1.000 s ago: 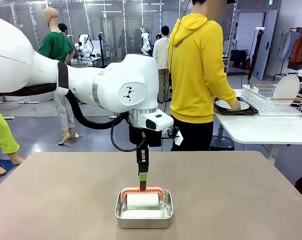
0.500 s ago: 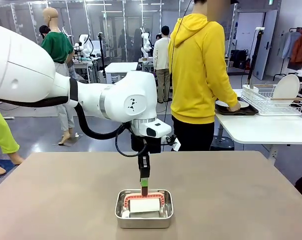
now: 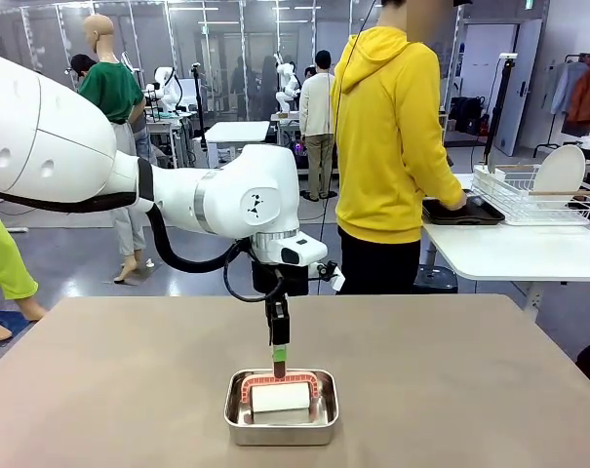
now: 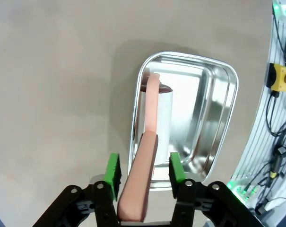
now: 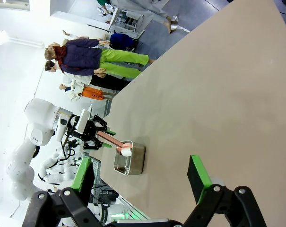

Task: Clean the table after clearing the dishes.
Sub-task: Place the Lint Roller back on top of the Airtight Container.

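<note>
The brown surface (image 3: 451,380) carries one thing: a steel pan (image 3: 281,421) at 6 o'clock in the front view, near the robot's edge. In the pan lies a white roller (image 3: 280,398) with a red frame, its pink handle (image 4: 139,182) rising out toward the left tool (image 3: 277,353). In the left wrist view the green pads (image 4: 113,171) stand apart on either side of the handle, a sliver of gap on each side, so the left tool is spread and not clamped on it. The handle stands between the tool and the pan floor.

The right tool (image 5: 142,183) is spread wide over bare surface in its own view, touching nothing; far off at 7 o'clock the pan and roller show, the left arm to their left.

Beyond the far edge, at 12 o'clock in the front view, a person in a yellow hoodie (image 3: 387,136) faces a white side table (image 3: 514,252) at 3 o'clock. On it sits a dark tray (image 3: 460,213) under the person's hand (image 3: 457,204), beside a white wire rack (image 3: 533,195) holding a plate (image 3: 560,171) on edge. Whether the tray carries dishes cannot be told. No writing is legible.
</note>
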`<state>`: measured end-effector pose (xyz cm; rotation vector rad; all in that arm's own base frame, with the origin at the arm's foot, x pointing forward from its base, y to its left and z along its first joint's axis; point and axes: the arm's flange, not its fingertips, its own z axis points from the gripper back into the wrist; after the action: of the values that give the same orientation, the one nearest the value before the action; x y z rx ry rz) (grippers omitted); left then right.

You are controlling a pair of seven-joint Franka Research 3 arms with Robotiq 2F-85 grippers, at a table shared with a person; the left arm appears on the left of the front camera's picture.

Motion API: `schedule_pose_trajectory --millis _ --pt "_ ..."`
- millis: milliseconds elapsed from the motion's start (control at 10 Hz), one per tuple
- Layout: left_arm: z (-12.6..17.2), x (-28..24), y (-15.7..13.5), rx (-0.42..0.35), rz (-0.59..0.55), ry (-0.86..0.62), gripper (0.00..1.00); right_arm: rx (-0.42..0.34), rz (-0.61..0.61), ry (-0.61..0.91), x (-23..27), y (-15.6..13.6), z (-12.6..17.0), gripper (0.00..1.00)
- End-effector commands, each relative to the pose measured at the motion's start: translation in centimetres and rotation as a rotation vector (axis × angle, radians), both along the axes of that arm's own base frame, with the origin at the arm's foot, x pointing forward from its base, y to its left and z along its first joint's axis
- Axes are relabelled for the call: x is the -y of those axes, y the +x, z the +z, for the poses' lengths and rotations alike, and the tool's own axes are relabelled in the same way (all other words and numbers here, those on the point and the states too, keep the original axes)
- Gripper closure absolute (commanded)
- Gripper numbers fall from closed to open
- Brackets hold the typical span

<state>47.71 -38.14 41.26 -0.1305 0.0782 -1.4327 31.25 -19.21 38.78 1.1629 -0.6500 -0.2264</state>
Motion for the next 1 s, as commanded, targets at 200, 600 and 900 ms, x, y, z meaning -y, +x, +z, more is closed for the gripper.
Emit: schedule_pose_trajectory --millis 200,600,900 --pt "2.0 0.0 -0.6 -0.012 -0.044 -0.015 0.0 -0.011 -0.002 0.014 -0.2 -0.2 0.4 0.0" --pt "1.7 0.5 -0.4 0.01 -0.013 -0.007 0.0 -0.011 -0.002 0.014 -0.2 -0.2 0.4 0.0" --pt "1.7 0.5 -0.4 0.01 -0.013 -0.007 0.0 -0.011 -0.002 0.014 -0.2 -0.2 0.4 0.0"
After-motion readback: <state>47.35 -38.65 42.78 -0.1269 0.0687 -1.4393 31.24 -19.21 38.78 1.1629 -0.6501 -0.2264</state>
